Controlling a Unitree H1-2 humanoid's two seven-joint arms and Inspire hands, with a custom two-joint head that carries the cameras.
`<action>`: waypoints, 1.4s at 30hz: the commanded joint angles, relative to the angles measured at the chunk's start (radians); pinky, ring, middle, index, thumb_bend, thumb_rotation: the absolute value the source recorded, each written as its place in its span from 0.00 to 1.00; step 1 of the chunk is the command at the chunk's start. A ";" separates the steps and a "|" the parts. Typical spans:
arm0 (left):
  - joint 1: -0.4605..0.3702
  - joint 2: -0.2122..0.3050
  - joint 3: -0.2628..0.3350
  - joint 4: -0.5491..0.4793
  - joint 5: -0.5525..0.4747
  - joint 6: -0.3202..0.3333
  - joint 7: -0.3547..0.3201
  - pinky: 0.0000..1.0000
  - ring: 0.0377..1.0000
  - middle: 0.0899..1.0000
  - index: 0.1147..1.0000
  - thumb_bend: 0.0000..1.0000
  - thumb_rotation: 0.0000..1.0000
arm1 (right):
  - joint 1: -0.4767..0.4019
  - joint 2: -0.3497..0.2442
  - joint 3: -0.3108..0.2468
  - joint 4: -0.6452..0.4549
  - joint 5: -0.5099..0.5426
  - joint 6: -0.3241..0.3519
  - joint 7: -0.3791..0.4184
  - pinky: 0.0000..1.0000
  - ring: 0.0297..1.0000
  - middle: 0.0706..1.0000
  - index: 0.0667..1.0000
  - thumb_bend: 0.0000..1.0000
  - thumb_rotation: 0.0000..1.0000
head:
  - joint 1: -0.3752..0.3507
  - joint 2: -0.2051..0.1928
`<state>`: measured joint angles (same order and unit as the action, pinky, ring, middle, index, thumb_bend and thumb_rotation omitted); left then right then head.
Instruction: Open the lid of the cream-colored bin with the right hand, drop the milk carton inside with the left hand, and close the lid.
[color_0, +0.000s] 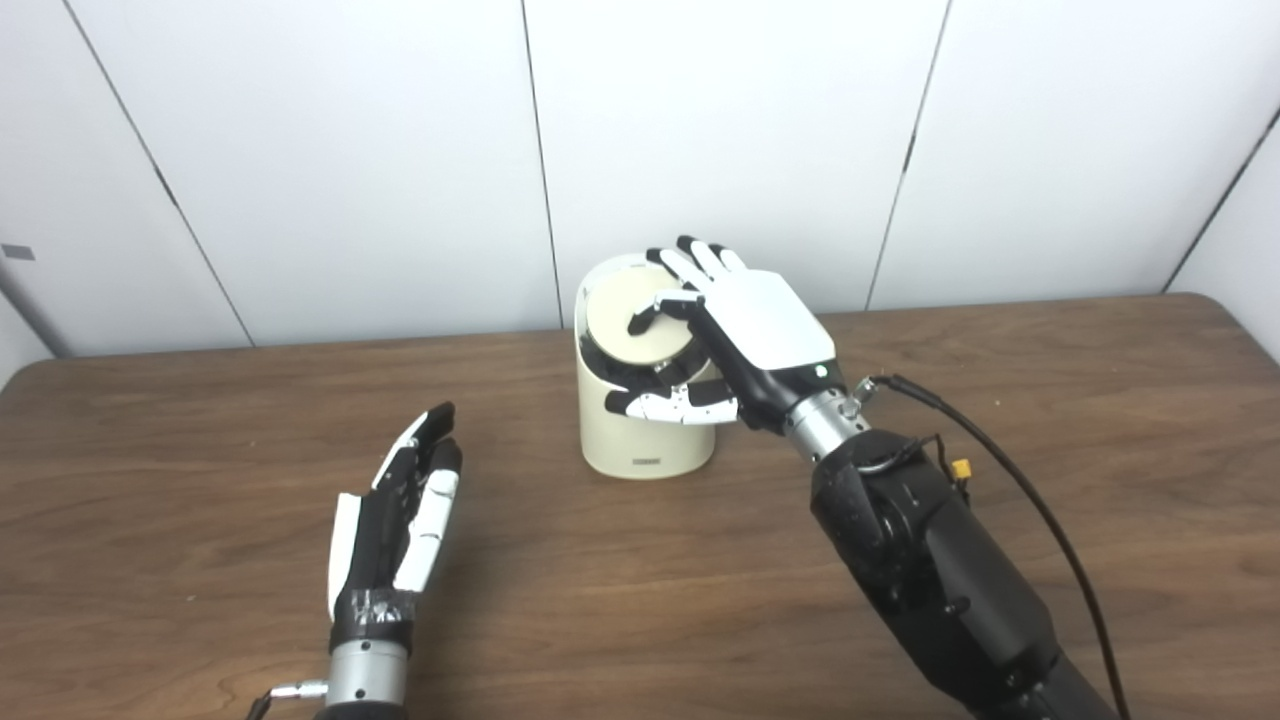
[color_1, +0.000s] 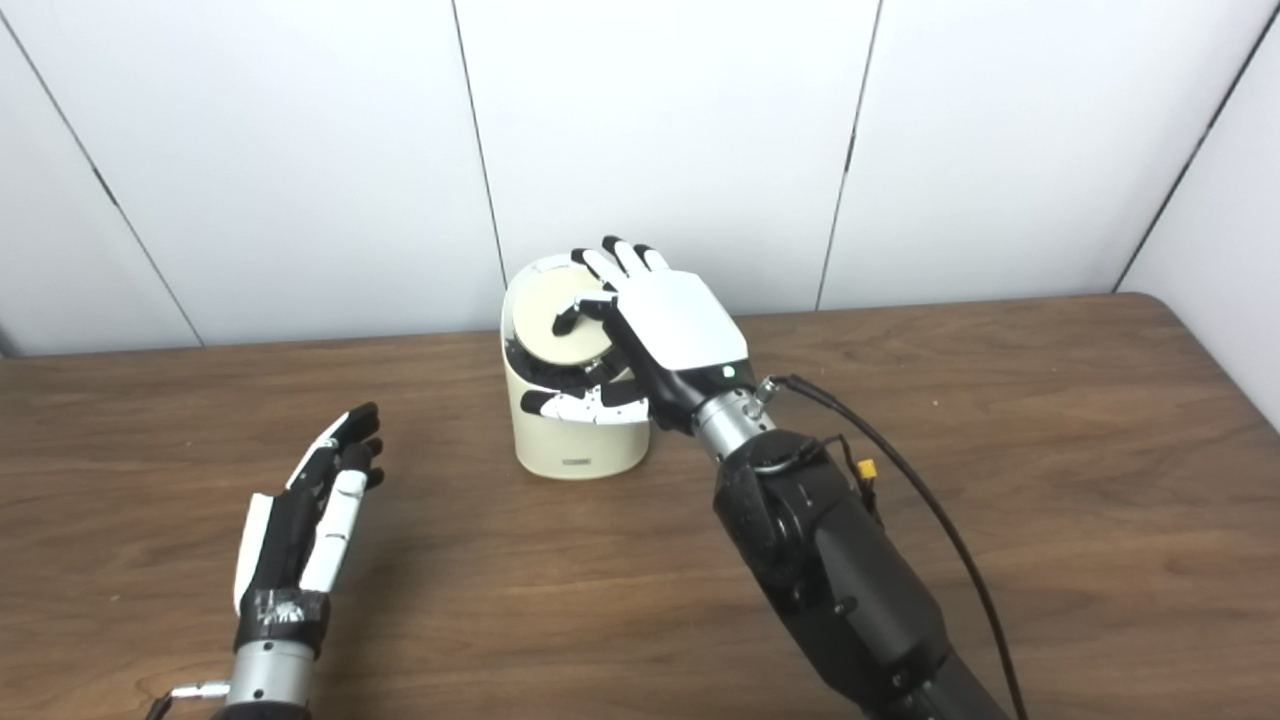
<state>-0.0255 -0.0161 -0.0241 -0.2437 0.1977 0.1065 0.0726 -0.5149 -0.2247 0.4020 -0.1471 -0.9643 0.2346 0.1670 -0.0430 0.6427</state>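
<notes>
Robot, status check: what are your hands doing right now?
Right hand on the cream bin, fingers over its lid. Left hand open, empty, above the table. No milk carton visible. Nothing in the way.

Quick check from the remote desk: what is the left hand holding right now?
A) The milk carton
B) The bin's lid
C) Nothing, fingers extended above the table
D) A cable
C: the left hand is open with fingers straight and nothing in it, away from the cream-colored bin; no milk carton shows in either view, and the right hand is the one at the lid.
</notes>
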 joint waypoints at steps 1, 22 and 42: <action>-0.034 -0.003 0.000 -0.038 0.005 -0.009 0.005 0.83 0.88 0.89 0.90 0.56 0.88 | -0.012 -0.013 0.000 -0.023 -0.031 -0.009 0.014 1.00 1.00 0.93 0.61 0.54 0.72 | 0.000 0.000; -0.043 -0.013 -0.008 -0.060 0.020 0.017 0.011 0.84 0.89 0.89 0.90 0.54 0.90 | -0.008 -0.057 0.043 0.016 -0.177 -0.047 0.159 1.00 1.00 1.00 0.63 0.61 0.96 | 0.004 0.015; -0.052 -0.029 0.000 -0.066 0.009 0.019 0.014 0.83 0.87 0.87 0.90 0.54 0.89 | 0.035 0.113 -0.228 -0.082 0.262 -0.014 0.016 0.92 1.00 0.97 0.92 0.51 0.97 | 0.015 0.003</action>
<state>-0.0467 -0.0401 -0.0240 -0.2796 0.2002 0.1390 0.0760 -0.4477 -0.1231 0.1941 -0.1843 -0.7311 0.2348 0.2291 -0.0276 0.6443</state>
